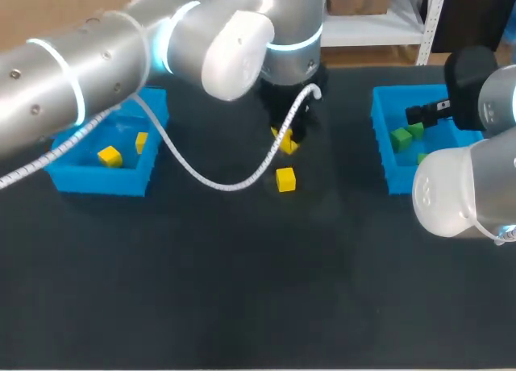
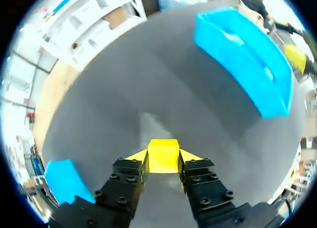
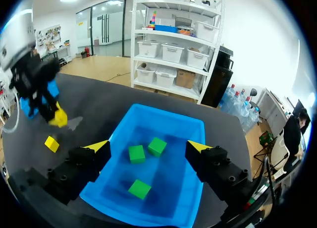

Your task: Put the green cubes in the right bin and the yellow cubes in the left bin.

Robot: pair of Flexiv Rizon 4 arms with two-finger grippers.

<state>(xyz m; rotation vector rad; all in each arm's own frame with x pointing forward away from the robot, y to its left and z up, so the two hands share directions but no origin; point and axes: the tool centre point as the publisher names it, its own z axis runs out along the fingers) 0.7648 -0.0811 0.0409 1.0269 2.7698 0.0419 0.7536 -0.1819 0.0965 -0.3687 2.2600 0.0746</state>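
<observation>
**Yellow cube in the left gripper, both bins partly filled**

The left gripper [image 2: 163,161] is clamped on a yellow cube [image 2: 163,153] over the middle of the bench [image 1: 242,290]. A second yellow cube [image 1: 285,179] lies loose on the bench close by. The left bin [image 1: 97,182] holds two yellow cubes [image 1: 110,156]. The right bin [image 3: 163,116] holds three green cubes [image 3: 136,153], two close together and one apart. The right gripper [image 3: 148,147] hangs over that bin, fingers spread wide and gripping nothing.
</observation>
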